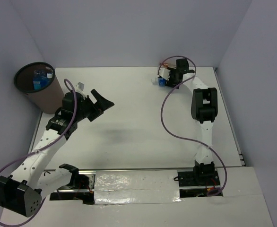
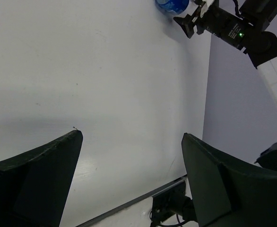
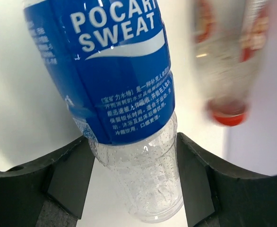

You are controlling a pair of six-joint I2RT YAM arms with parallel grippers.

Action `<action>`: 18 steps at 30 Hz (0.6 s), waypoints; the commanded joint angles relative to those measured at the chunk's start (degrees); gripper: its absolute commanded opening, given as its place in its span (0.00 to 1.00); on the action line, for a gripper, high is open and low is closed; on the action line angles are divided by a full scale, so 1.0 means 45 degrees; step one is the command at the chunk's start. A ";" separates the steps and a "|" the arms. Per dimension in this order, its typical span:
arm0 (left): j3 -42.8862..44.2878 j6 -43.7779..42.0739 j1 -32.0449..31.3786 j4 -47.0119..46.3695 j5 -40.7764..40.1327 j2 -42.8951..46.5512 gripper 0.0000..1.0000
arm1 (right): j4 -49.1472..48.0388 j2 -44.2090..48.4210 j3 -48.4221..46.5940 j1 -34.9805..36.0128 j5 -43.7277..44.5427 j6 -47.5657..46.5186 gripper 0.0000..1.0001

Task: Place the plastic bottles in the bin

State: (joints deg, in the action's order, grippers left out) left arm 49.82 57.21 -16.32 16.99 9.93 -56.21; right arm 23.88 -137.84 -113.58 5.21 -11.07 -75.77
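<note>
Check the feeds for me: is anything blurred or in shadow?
Right wrist: blue bottle sharp, red-capped bottle beside it blurred. Left wrist: table bright, a soft shadow band across it, left end effector dark. Top external: even light, faint shadow mid-table, bin inside dark.

Top view looks down from above and behind, over the whole surface (image 1: 138, 104). Left wrist view faces far across it toward the bottle (image 2: 172, 4), which the right wrist view shows very close.

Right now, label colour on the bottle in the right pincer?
Bottle label: blue, white lettering; clearest in right wrist view.
</note>
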 commanded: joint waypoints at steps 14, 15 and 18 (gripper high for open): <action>0.0705 -0.2205 -0.2760 -0.6409 -0.1838 -0.2606 0.99 | 0.7076 0.7134 0.4749 0.1067 -0.9841 0.8923 0.26; 0.0841 -0.2244 -0.2877 -0.6587 -0.1778 -0.2898 0.99 | 0.7115 0.7309 0.5138 0.1320 -1.0251 0.9294 0.26; 0.1115 -0.2323 -0.3092 -0.7191 -0.1564 -0.3367 0.99 | 0.6922 0.7953 0.5764 0.1789 -1.1541 1.0506 0.26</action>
State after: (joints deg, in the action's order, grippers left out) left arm 51.35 49.12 -29.26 -7.01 2.31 -70.22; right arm 52.45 -104.97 -90.50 11.29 -51.72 -38.04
